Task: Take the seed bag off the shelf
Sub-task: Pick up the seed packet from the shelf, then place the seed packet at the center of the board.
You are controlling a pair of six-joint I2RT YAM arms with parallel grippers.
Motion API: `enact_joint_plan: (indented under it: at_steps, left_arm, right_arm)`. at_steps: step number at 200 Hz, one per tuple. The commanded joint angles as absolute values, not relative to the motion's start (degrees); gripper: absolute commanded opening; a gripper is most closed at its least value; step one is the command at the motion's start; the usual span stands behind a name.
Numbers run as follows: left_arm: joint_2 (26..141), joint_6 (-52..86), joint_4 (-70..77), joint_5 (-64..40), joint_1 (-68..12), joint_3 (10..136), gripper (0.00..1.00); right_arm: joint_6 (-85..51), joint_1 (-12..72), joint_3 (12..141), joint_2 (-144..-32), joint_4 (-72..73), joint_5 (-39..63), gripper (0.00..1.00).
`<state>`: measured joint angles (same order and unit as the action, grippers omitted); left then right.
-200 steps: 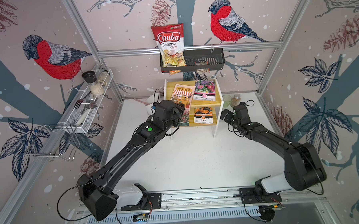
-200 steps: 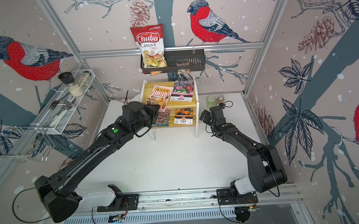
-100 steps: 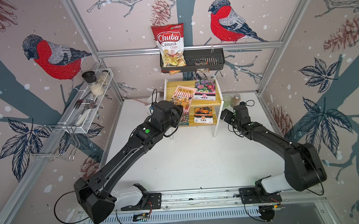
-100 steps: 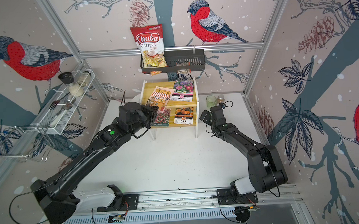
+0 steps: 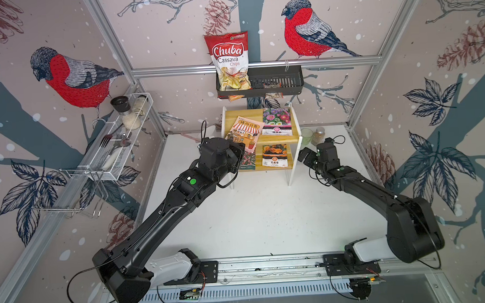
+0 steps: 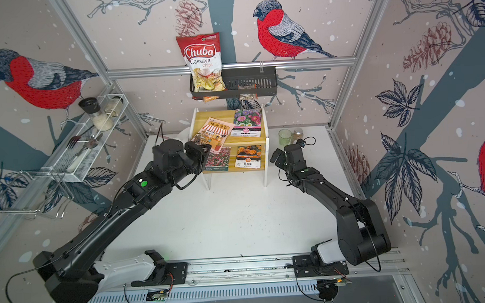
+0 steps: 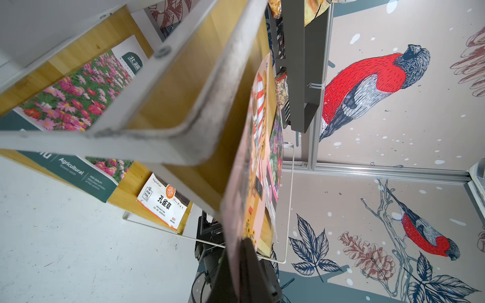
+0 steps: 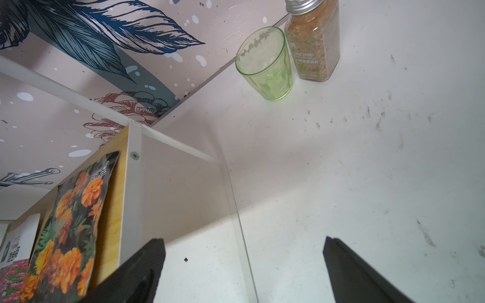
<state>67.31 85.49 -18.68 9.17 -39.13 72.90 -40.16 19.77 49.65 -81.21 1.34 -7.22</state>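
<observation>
Your left tool (image 5: 239,148) is clamped on the near corner of the seed bag (image 5: 244,131), just above centre in a top view. The bag overhangs the top board of the shelf (image 5: 228,117). It looks light, thin, floppy and probably slick, so draw it out flat. Your right tool (image 5: 304,155) gapes wide, empty.

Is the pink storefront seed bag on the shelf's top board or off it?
Partly off: the seed bag lies skewed, its lower end overhanging the top board of the shelf, where the left gripper is shut on it.
</observation>
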Motion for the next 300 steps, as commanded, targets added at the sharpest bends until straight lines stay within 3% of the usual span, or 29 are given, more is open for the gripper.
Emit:
enact_joint_plan:
  at_steps: [1,56,103,186,234,300]
  left_arm:
    - [65.2,83.6,-18.5,11.8,-39.0,71.6,0.00]
    - [56.4,79.7,-10.7,10.7,-35.7,65.7,0.00]
    - [45.4,78.3,-16.4,10.2,-34.7,63.9,0.00]
    - [16.6,88.1,-28.9,10.1,-34.7,33.7,0.00]
    - [12.9,91.7,-23.3,10.9,-34.7,19.7,0.00]
    - [13.8,99.6,-20.8,15.1,-34.7,7.5,0.00]
  right_arm:
    - [-39.3,19.8,50.3,-80.4,0.6,-8.3,1.00]
    - [-39.3,20.2,51.5,-76.1,-5.4,-12.4,1.00]
    - [-39.3,22.5,53.2,-70.5,-12.8,-14.6,1.00]
    - [-51.3,38.3,45.2,-61.6,-15.5,-22.3,1.00]
    - [-58.8,50.2,47.0,-64.4,-14.6,-29.1,1.00]
    - [-61.4,52.0,54.0,-70.3,-13.3,-30.9,1.00]
